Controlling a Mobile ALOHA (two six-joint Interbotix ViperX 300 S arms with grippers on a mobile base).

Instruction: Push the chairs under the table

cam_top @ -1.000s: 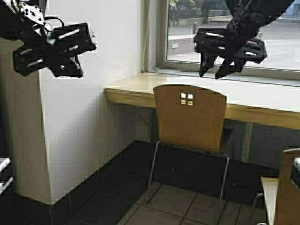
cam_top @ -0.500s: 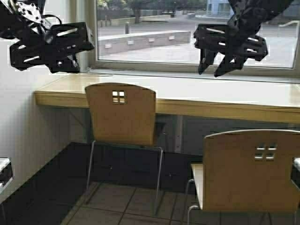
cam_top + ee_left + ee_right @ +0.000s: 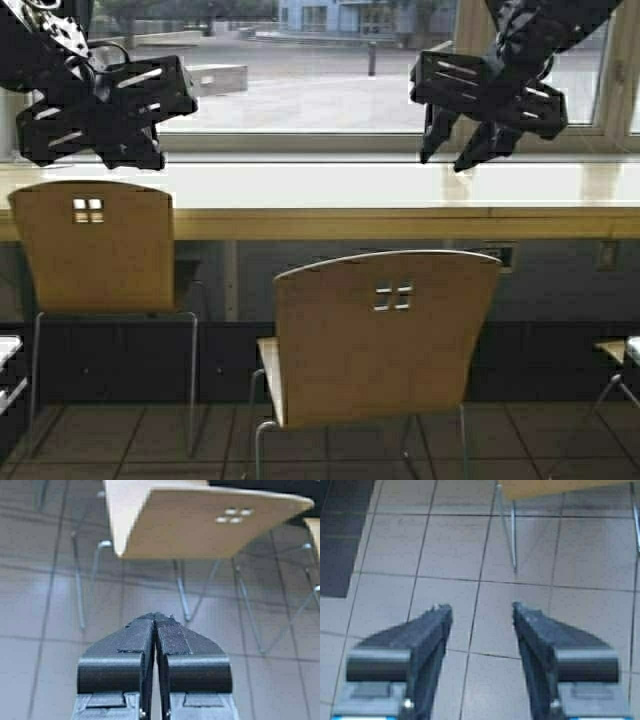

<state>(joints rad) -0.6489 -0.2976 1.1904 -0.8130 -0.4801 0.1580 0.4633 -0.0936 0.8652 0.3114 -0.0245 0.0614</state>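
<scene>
Black, ribbed fingers point(image 3: 172, 635) of the left gripper point(image 3: 155, 616) pressed flat together with nothing between them, held high at the robot's left point(image 3: 95, 105) in front of the window point(image 3: 300, 70), well above the floor. Right gripper point(image 3: 479, 611) spread wide and empty, raised at the upper right point(image 3: 455, 150), fingertips pointing down above the floor, short of the table point(image 3: 320, 195). Below that gripper, in its wrist view, pale floor tiles point(image 3: 445, 555) and a thin chair leg point(image 3: 507, 527).

Nearest, a tan plywood chair point(image 3: 385, 340) standing clear of the table, backrest toward the robot, square cutouts near its top, seat not under the tabletop; seen from above in the left wrist view point(image 3: 200, 522). At left, a second chair point(image 3: 95, 245) close in against the table's front edge, seat partly beneath it. At the right edge, a sliver of another seat point(image 3: 615, 350). Long pale tabletop running the whole width under the window sill.
</scene>
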